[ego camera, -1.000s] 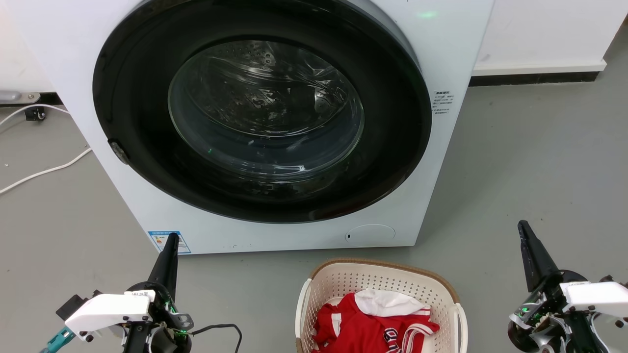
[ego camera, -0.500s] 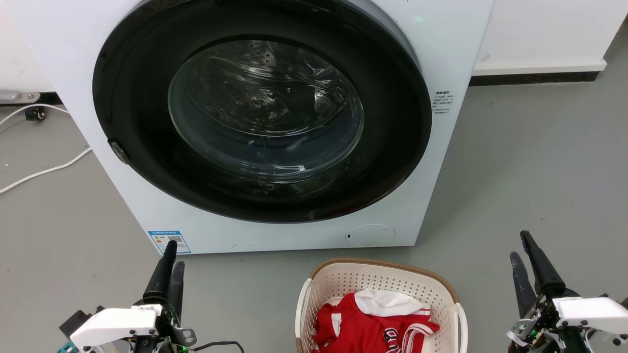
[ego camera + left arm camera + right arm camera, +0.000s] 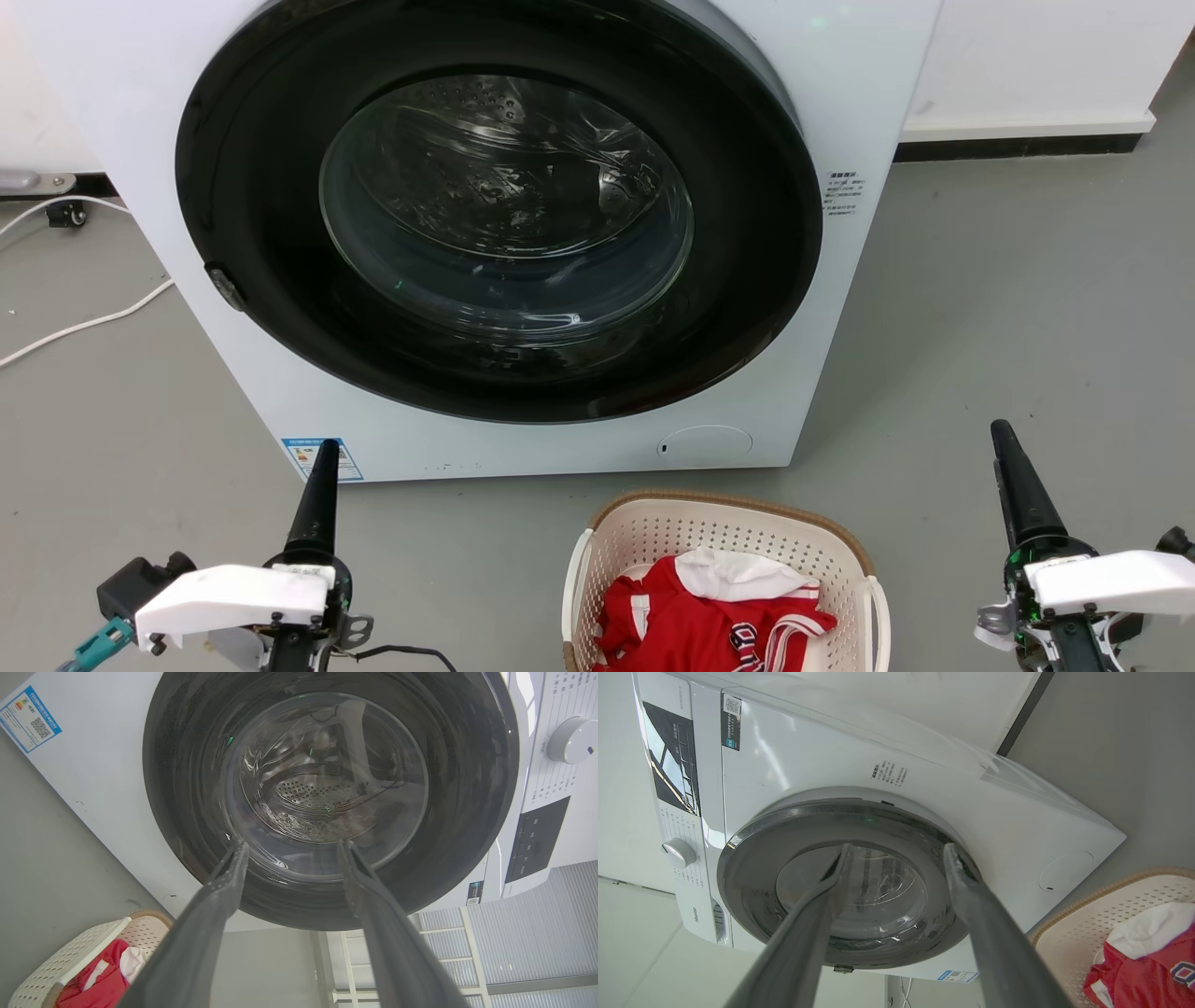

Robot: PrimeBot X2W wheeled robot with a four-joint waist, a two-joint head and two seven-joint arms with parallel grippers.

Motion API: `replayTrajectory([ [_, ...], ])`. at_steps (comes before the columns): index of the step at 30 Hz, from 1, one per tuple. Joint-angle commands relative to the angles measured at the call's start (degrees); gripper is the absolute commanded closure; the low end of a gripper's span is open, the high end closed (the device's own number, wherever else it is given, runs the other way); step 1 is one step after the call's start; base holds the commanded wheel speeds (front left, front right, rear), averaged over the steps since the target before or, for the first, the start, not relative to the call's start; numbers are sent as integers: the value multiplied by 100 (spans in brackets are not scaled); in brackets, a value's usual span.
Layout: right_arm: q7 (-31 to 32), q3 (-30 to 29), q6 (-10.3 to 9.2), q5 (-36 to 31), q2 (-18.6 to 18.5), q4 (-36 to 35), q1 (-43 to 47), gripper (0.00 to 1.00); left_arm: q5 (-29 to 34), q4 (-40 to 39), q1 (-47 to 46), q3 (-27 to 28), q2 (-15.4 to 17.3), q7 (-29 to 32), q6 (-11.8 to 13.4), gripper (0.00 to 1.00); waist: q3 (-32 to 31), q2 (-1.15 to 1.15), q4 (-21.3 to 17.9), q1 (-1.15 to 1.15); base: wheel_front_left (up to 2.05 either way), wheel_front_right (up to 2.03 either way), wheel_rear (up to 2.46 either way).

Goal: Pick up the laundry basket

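Note:
The laundry basket (image 3: 738,502) sits on the grey floor at the bottom centre, just in front of the washing machine. It is cream, perforated, with a brown rim, and holds red and white clothes (image 3: 709,607). My left gripper (image 3: 325,453) is well to its left and my right gripper (image 3: 1003,434) well to its right, both pointing at the machine and touching nothing. Seen from the left wrist, the left gripper (image 3: 292,843) is open, with the basket (image 3: 70,961) at lower left. From the right wrist, the right gripper (image 3: 898,846) is open, with the basket (image 3: 1125,896) at lower right.
The white washing machine (image 3: 859,84) with its dark round door (image 3: 504,205) shut stands right behind the basket. A white cable (image 3: 84,327) lies on the floor at the left. Open grey floor stretches on both sides of the basket.
Half a second ago both grippers had dipped and rolled, showing two spread fingers. Now they stand edge-on again, a little higher. The basket has not moved.

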Motion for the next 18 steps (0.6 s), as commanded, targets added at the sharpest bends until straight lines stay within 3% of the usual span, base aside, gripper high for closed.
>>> replayTrajectory([
  [1,-64,34,0,-270,-12,-185,-18,0,224,-169,-30,-27,21,-54,40,0,0,0,1,0,0,0,0],
  [18,-444,331,0,-2390,-16,-727,180,0,2111,-568,112,-383,25,-432,420,0,-7,0,7,0,0,0,0],
])
